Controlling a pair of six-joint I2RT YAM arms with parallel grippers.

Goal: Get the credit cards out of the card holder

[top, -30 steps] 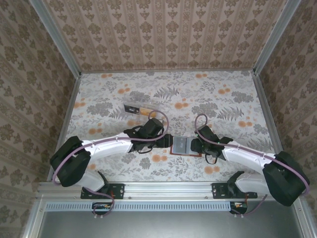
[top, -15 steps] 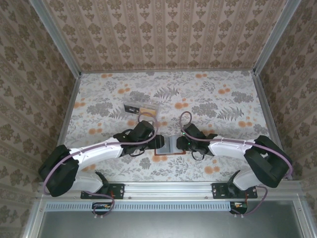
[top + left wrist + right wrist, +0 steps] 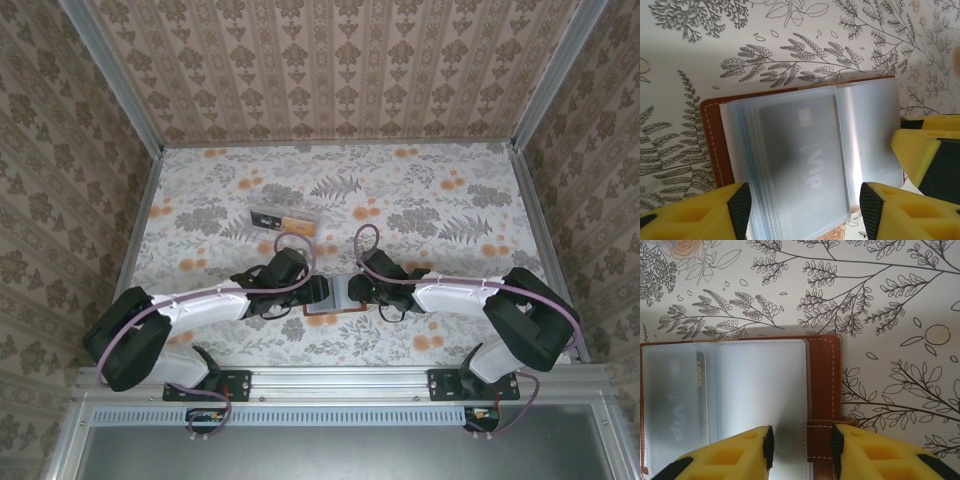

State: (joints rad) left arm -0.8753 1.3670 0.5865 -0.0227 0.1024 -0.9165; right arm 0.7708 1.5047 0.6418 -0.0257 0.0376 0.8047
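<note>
Worktop [image 3: 450,190], floral print, walled on three sides. The far right part lies open. Both arms reach inward and meet near the middle of the near half, close to the front rail.

Card holder [image 3: 338,296] lies opened flat between the two hands, well apart from the side walls. On the left wrist view its brown stitched rim [image 3: 712,145] runs down the left and along the top. On the right wrist view the rim [image 3: 822,380] is on the right, with a strap tab at the lower edge.

Contents: a stack of frosted plastic sleeves. A dark grey credit card [image 3: 800,155] sits inside one sleeve, its pale lettering blurred through the plastic. The same card [image 3: 675,390] shows dimly at the left on the right wrist view. The sleeve beside it looks blank white.

Left hand [image 3: 318,292] [image 3: 805,210]: fingers spread wide, poised over the sleeve stack near its lower edge and gripping nothing.

Right hand [image 3: 362,290] [image 3: 802,442]: a narrower gap straddles the sleeve edge and the strap tab. Cannot tell whether the tips press down.

Clear plastic box [image 3: 283,220] lies beyond the left hand, apart from it, with something orange-tan inside.
</note>
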